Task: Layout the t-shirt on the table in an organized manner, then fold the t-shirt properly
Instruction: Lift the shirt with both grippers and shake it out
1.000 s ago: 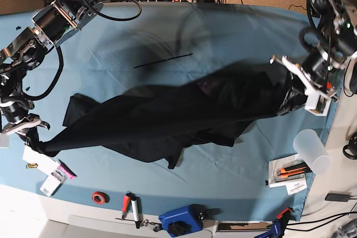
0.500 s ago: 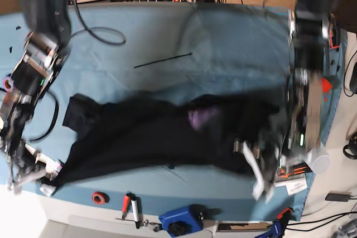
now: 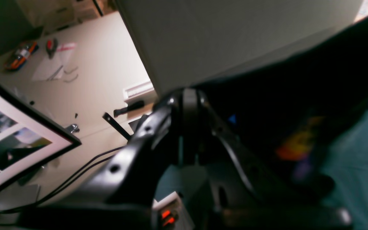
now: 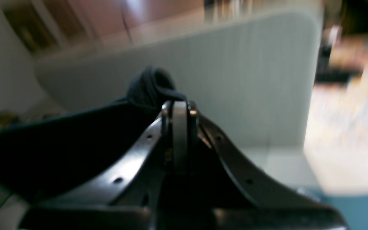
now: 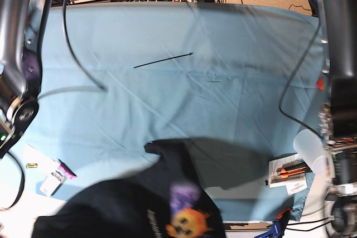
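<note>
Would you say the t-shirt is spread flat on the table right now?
No. The t-shirt hangs bunched, lifted off the table.

You have pulled the t-shirt (image 5: 150, 207) off the middle of the table (image 5: 184, 82). Before, it lay stretched from left to right across the blue cloth. Now it hangs bunched at the near edge, with its orange and purple print showing. Both arms have swung toward the near side, and their grippers have dropped out of the base view. The red tape roll and the pens at the near edge are now covered.
</note>
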Available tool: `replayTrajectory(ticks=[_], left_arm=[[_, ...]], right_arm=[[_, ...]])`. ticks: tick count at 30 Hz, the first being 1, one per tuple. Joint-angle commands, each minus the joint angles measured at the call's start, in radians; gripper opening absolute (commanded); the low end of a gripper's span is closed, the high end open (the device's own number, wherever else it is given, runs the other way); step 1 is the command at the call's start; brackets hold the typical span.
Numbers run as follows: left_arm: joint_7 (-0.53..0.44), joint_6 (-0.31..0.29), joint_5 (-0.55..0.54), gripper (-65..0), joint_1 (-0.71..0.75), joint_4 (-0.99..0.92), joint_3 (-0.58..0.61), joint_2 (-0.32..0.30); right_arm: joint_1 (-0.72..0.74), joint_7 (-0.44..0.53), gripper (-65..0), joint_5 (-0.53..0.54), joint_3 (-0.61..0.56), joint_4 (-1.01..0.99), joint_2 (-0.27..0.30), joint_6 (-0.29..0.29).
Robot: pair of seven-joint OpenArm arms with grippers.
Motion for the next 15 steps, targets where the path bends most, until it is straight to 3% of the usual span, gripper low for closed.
replayTrajectory(ticks=[1, 5, 11, 15], left_arm=[[0.041, 0.008, -0.018, -65.0, -0.02, 0.002, -0.001, -0.001], [0.211, -0.004, -0.125, -65.0, -0.02, 0.002, 0.0, -0.011], [0.28, -0.012, -0.211, -65.0, 0.079, 0.007, -0.001, -0.013], [0.294, -0.012, -0.222, -65.0, 0.212, 0.056, -0.001, -0.025]], right_arm=[[0.048, 0.008, -65.0, 0.048, 0.002, 0.016, 0.01, 0.011], [0.048, -0.188, -65.0, 0.153, 0.002, 0.017, 0.01, 0.048], [-0.003, -0.437, -65.0, 0.344, 0.045, 0.02, 0.022, 0.065], [-0.126, -0.445, -65.0, 0.436, 0.109, 0.029, 0.024, 0.101]])
